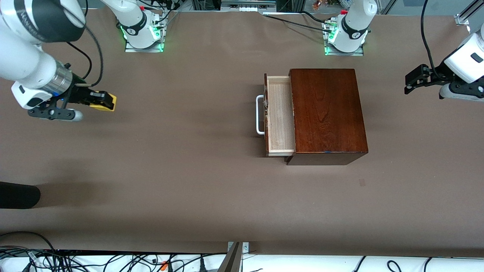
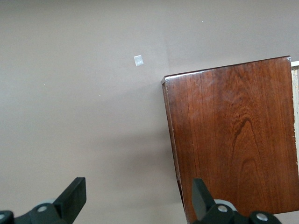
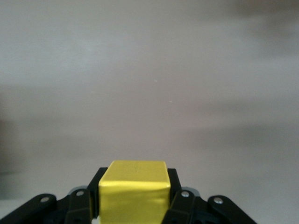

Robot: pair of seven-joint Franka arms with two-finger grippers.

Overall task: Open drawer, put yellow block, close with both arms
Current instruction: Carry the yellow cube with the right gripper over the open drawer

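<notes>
Dark glossy wooden box sits mid-table, its pale-lined drawer pulled open. Right gripper clamps the small yellow cube above bare table; left gripper waits, jaws spread wide, empty.

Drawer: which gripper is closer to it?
Left. The left gripper hangs open past the box; the right gripper holds the yellow block farther from the drawer.

Bright, even overhead light, soft shadows beside the wooden box; right wrist background blurred.
</notes>
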